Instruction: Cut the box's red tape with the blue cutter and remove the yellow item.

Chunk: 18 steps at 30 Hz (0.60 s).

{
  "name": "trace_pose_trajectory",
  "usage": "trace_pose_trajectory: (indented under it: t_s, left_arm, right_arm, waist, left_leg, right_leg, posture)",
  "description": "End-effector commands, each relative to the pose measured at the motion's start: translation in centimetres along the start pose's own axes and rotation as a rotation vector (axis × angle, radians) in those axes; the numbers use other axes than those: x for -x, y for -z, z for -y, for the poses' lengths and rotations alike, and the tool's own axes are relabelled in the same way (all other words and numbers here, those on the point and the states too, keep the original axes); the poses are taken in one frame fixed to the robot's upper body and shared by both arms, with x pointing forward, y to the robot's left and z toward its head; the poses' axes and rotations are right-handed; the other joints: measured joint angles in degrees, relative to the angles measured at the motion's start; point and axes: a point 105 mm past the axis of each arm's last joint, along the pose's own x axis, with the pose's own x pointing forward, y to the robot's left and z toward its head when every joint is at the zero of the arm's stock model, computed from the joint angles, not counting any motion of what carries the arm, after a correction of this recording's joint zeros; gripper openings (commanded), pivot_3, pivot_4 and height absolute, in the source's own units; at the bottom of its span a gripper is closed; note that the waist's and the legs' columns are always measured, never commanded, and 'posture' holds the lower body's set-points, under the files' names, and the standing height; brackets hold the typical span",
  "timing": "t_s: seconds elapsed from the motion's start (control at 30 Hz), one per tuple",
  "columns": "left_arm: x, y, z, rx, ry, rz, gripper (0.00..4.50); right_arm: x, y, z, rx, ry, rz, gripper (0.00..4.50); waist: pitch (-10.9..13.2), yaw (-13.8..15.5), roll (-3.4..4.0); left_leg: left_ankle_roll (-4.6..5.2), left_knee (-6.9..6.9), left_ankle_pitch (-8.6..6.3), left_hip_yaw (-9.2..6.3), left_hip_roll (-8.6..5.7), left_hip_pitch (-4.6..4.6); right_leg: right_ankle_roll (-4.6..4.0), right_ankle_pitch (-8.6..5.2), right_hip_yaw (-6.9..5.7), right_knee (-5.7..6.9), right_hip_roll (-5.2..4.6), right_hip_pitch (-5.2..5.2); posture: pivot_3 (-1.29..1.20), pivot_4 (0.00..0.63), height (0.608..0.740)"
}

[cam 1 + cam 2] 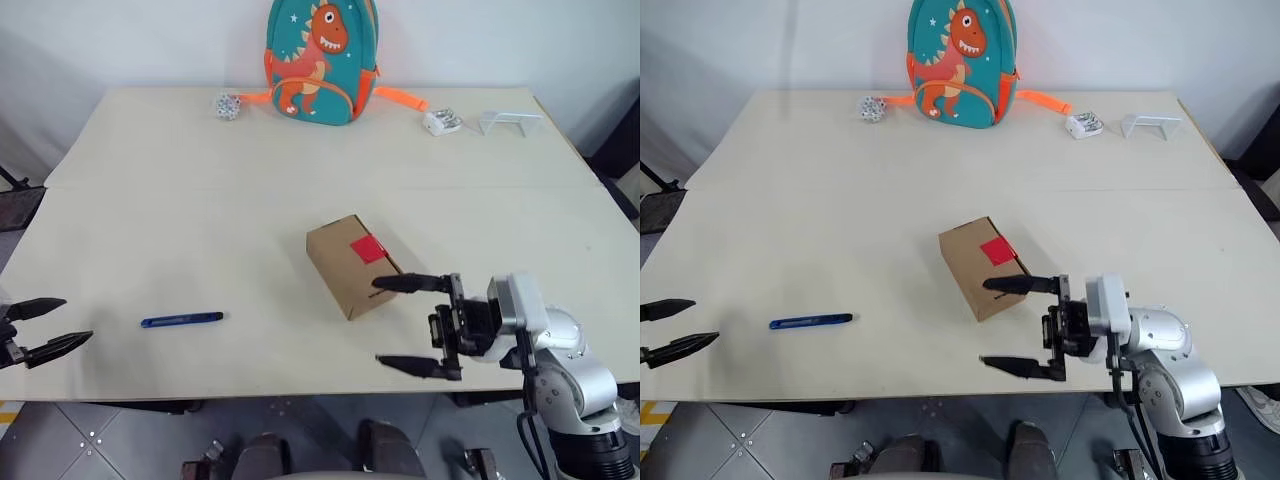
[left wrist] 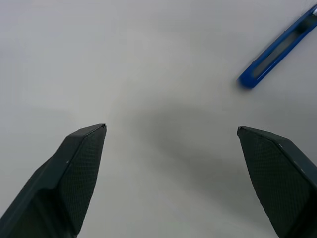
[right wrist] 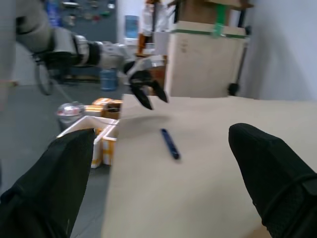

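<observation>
Grippers both stand spread and empty: your left gripper (image 1: pixel 45 332) waits beside the blue cutter (image 1: pixel 182 320), your right gripper (image 1: pixel 412 325) beside the box (image 1: pixel 345 268), red tape (image 1: pixel 368 248) uncut.

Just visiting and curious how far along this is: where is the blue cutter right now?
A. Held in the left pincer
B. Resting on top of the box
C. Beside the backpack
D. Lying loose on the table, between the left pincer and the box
D: the cutter lies flat on the table, apart from the open left pincer and left of the box.
</observation>
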Motion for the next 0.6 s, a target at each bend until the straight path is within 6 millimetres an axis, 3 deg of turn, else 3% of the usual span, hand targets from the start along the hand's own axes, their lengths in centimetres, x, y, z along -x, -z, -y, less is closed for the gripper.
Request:
trace_pose_trajectory:
  t_s: [0.03,0.2,0.33,0.6]
  left_arm:
    - [-1.1,-1.6,1.0,-0.088,0.13,0.027,4.49]
    - [-4.8,-3.0,4.0,-0.209,0.328,0.048,4.49]
    - [-7.0,-3.1,5.4,-0.244,0.392,0.045,4.49]
    - [-9.5,-2.3,5.5,-0.263,0.375,0.02,4.49]
  right_arm:
    - [0.1,-0.6,-0.3,0.04,0.001,-0.006,4.5]
    - [0.7,-0.4,0.0,0.039,0.022,-0.039,4.5]
    - [0.7,-0.4,0.1,0.038,0.022,-0.051,4.5]
    - [0.4,-0.4,0.3,0.041,0.034,-0.055,4.5]
  waist:
    - [0.0,0.1,-0.08]
    - [0.0,0.2,-0.05]
    - [0.0,0.0,-0.07]
    - [0.0,-0.2,-0.07]
  left_leg:
    - [0.0,0.01,0.0,0.01,0.0,0.0]
    - [0.0,0.01,-0.01,0.07,0.04,0.03]
    - [0.0,0.01,-0.01,0.08,0.06,0.04]
    - [0.0,0.04,0.0,0.08,0.06,0.05]
  right_leg:
    - [0.0,0.0,-0.02,-0.01,0.0,0.01]
    - [0.0,0.0,-0.02,0.0,0.0,0.0]
    - [0.0,0.0,-0.04,0.01,0.0,-0.01]
    - [0.0,0.0,-0.04,0.02,0.0,0.0]
  posture:
    - [0.0,0.15,0.74]
    - [0.0,0.15,0.74]
    - [0.0,0.15,0.74]
    - [0.0,0.15,0.74]
